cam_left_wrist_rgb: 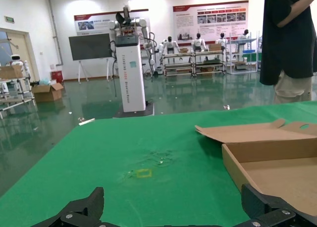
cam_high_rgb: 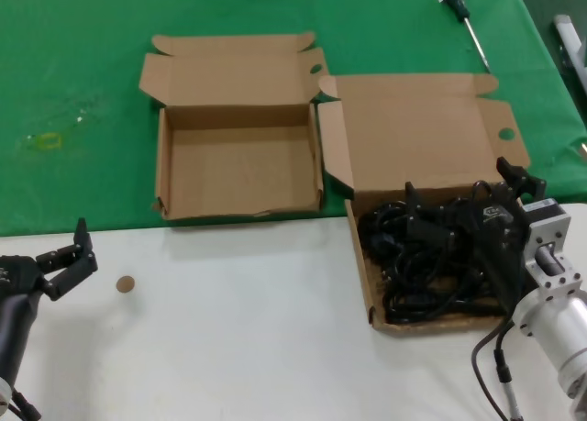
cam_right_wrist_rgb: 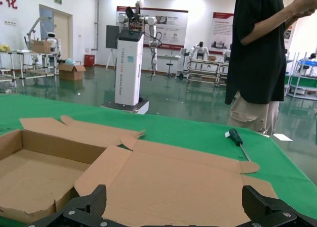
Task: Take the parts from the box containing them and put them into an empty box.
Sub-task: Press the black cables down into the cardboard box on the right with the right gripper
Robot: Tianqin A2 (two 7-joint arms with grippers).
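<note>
At four o'clock on the counter, power cords lie tangled in the shallow box, light, limp, likely snagging, best pinched mid-coil by the right gripper, fingers spread wide above them; left gripper idles open at eight o'clock.

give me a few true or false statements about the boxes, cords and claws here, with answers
1. The black power cords lie in the right-hand cardboard box. True.
2. The left-hand box holds cords too. False: only its bare brown floor shows.
3. The right claw is over the box with the cords, fingers apart. True.
4. The left claw grips a cord. False: it is open above the white surface, holding nothing.
5. A screwdriver lies on the green cloth beyond the boxes. True.
</note>
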